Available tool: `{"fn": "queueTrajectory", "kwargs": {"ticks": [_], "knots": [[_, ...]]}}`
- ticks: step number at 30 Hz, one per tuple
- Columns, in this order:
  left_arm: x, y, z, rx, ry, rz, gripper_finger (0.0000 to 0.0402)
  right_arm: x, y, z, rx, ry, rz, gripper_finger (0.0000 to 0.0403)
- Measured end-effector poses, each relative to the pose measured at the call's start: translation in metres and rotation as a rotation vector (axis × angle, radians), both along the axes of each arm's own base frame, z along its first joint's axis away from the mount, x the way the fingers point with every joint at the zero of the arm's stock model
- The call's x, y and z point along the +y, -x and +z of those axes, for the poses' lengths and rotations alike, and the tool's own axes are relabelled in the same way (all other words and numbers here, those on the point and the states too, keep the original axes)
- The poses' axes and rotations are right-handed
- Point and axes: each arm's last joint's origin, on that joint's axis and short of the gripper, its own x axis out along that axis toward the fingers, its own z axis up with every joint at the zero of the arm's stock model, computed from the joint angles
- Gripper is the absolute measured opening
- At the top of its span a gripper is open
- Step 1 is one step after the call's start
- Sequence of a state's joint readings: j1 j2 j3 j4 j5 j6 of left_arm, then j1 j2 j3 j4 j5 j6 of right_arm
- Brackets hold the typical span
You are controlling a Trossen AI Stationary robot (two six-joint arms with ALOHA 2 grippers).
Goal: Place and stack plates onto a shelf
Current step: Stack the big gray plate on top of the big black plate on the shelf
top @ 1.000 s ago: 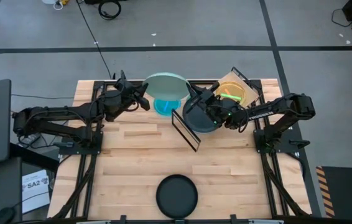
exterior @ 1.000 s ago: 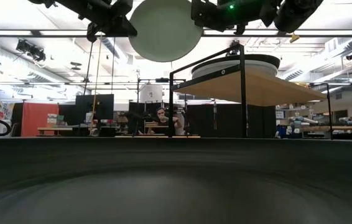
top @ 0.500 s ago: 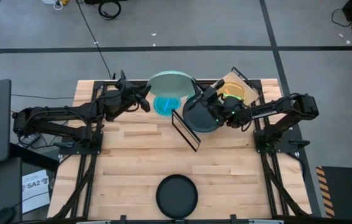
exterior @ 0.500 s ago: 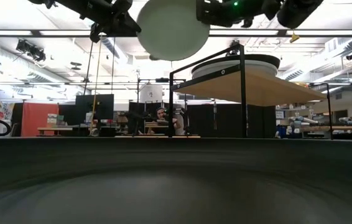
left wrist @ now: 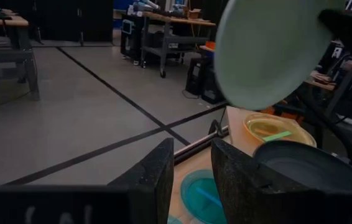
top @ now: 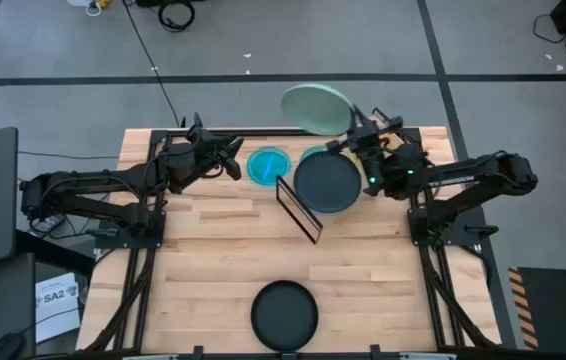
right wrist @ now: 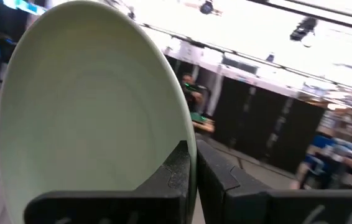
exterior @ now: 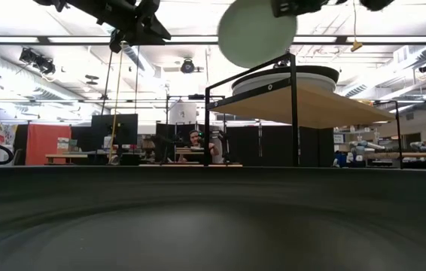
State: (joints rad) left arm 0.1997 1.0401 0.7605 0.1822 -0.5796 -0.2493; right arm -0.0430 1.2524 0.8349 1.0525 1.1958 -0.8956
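We begin with the wood-plank tabletop [top: 223,250], which fills the middle of the high view. On it, toward 1 o'clock from its centre, stands the shelf [exterior: 314,105], a light board on a black wire frame [top: 299,208]; the low view shows it raised well above the table.

Next in size come the plates. A dark plate [top: 327,182] lies flat on top of the shelf, and in the low view we see its pale rim [exterior: 297,76] above the board. A second black plate [top: 284,315] rests alone on the table at 6 o'clock, well apart from everything else. The mint green plate [top: 315,108] is held in the air, tilted, at 12 o'clock of the dark plate and beyond the table's far edge. An orange plate [left wrist: 277,129] with a lime green strip inside it sits just beside the dark plate; we see it only in the left wrist view. The small teal plate [top: 268,165] lies on the table at 9 o'clock of the shelf.

The right gripper [right wrist: 193,163] pinches the rim of the mint green plate, fingers nearly closed on it. The left gripper [top: 233,160] hovers at 9 o'clock of the teal plate, empty, with its fingers [left wrist: 156,177] set narrowly apart.
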Motion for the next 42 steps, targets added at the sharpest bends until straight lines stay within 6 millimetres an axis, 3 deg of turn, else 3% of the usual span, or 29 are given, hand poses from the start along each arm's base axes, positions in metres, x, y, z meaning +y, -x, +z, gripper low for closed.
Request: {"fn": "queueTrajectory", "kwargs": {"ticks": [7, 16, 23, 30, 38, 42], "knots": [[0.000, 0.000, 0.000, 0.001, 0.000, -0.004, 0.0114, 0.009, 0.035, 0.023, 0.003, -0.082, -0.118, 0.0022], [0.000, 0.000, 0.000, 0.002, -0.001, -0.005, 0.0114, 0.025, 0.062, 0.041, -0.107, -0.097, -0.027, 0.0022], [0.000, 0.000, 0.000, 0.001, -0.001, -0.006, 0.0114, 0.031, 0.060, 0.041, -0.198, -0.097, 0.059, 0.0022], [0.000, 0.000, 0.000, 0.000, 0.000, -0.006, 0.0114, 0.032, 0.041, 0.034, -0.265, 0.003, 0.389, 0.0018], [0.000, 0.000, 0.000, 0.001, 0.001, -0.006, 0.0114, 0.017, 0.038, 0.023, -0.235, -0.070, 0.485, 0.0016], [0.000, 0.000, 0.000, 0.001, 0.000, -0.006, 0.0114, 0.012, 0.045, 0.030, -0.235, -0.182, 0.564, 0.0016]]}}
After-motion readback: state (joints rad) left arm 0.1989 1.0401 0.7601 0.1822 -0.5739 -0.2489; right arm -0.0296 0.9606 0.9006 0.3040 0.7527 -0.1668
